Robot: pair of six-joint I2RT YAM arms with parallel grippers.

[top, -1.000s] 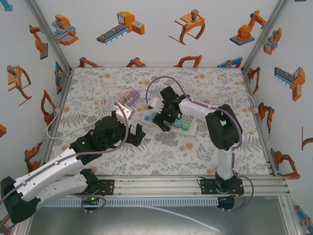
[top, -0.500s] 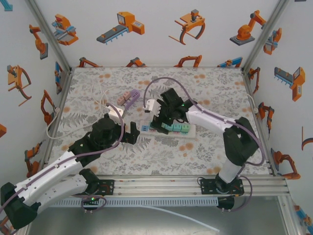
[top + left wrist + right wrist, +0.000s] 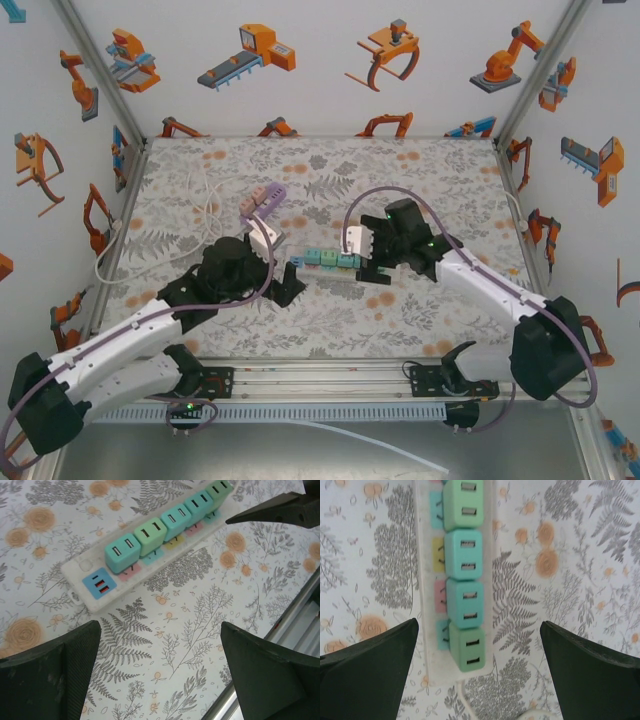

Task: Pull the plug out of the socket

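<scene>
1. On floral table (image 3: 450,170): white power strip (image 3: 80,567), teal and green cube plugs (image 3: 462,555) seated in a row.
2. Fingers (image 3: 50,675) apart, empty: left gripper (image 3: 160,630), right gripper (image 3: 479,625).
3. Pin strip; straddle end green plug (image 3: 466,652) squarely; pull straight out.

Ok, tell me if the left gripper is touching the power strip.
Apart. In the left wrist view the open fingers of the left gripper stop short of the power strip, with bare floral tablecloth between them and its near edge.

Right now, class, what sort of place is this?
Likely a robot test cell: walls printed with robot cartoons, a metal frame rail at the near edge, and a left arm and right arm bolted to it.
</scene>
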